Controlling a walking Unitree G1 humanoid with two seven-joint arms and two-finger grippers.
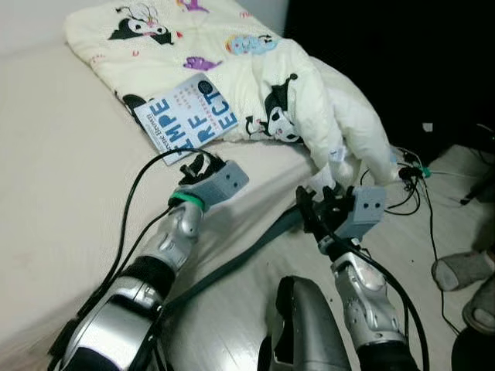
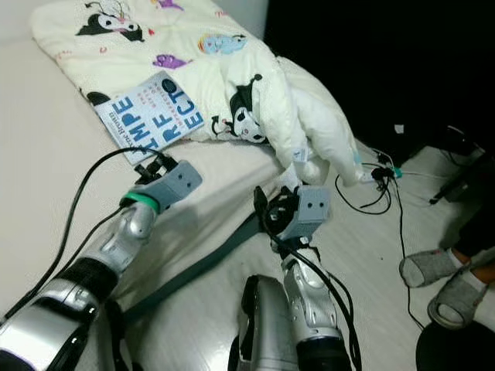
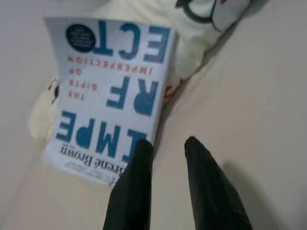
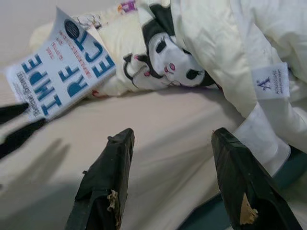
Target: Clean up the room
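Observation:
A white book [image 1: 189, 116] with big blue letters lies on the bed [image 1: 62, 178], its far edge propped on a cream cartoon-print comforter [image 1: 247, 54]. My left gripper [image 1: 195, 164] hovers just short of the book's near corner. In the left wrist view its fingers [image 3: 134, 182] stand a little apart with nothing between them, tips at the book's [image 3: 115, 91] lower edge. My right gripper [image 1: 317, 202] hangs over the bed's edge, below the comforter's drooping corner. Its jaws are wide open and empty [image 4: 170, 134], facing the comforter [image 4: 216, 43] and book [image 4: 62, 76].
A dark green band [image 1: 247, 251] runs along the bed's side. Black cables [image 1: 410, 185] trail over the pale floor to the right. Grey slippers [image 1: 464, 270] lie at the far right. Behind the bed's corner the room is dark.

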